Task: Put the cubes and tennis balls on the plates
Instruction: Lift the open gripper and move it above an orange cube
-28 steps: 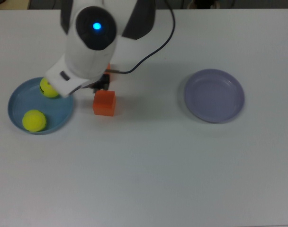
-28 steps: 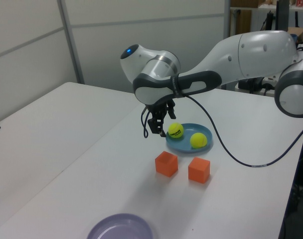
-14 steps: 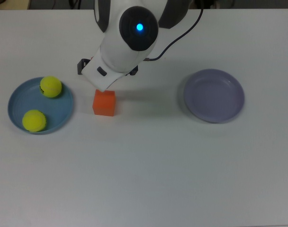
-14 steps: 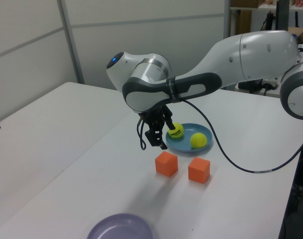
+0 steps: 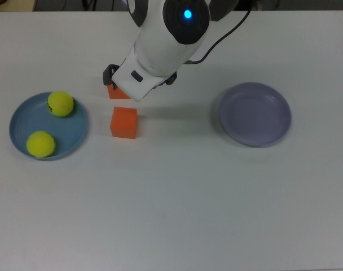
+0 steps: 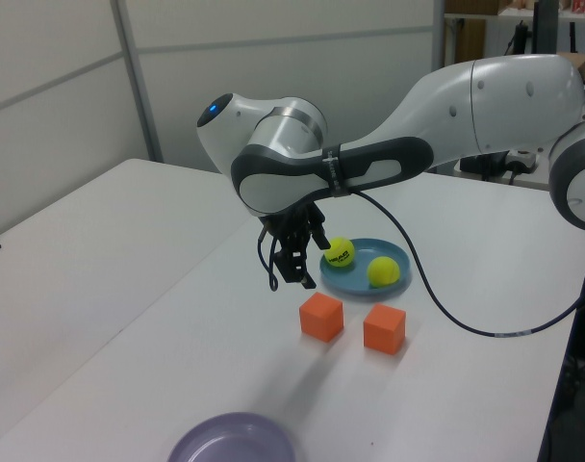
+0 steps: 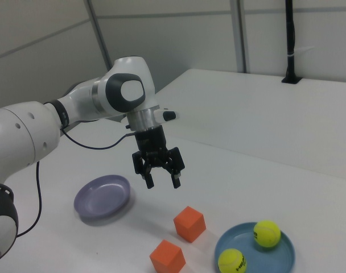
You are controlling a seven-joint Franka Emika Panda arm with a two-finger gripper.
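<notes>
Above the table (image 5: 177, 214), clear of everything on it, I hang with my gripper (image 7: 160, 177) pointing down and its jaws spread apart, holding nothing. That open stance suits a pick: I judge the next step to be a descent onto one of the cubes.

Findings on the task items. Both tennis balls, both bearing black marks, already sit inside the light blue plate (image 5: 22, 116), so that part looks done. The lavender plate (image 5: 255, 114) lies bare, well apart from the blue one, at the top view's right. Two orange cubes rest on the table between the plates, much nearer the blue one. The nearer cube (image 5: 124, 122) is fully visible in the top view; the farther cube (image 5: 115, 92) is largely hidden there under my wrist housing, showing only as an orange edge. In the right view both cubes stand free, one (image 7: 189, 223) just beside the other (image 7: 167, 257) but apart from it.

My position relative to the farther cube is hard to fix; in the top view I seem roughly over it, yet the left view puts my fingertips short of the cube (image 6: 321, 317). I would hedge: probably well above it, not yet aligned.

Risk noted: the cubes sit close together, so a spread finger could nudge the neighbour on the way down.
</notes>
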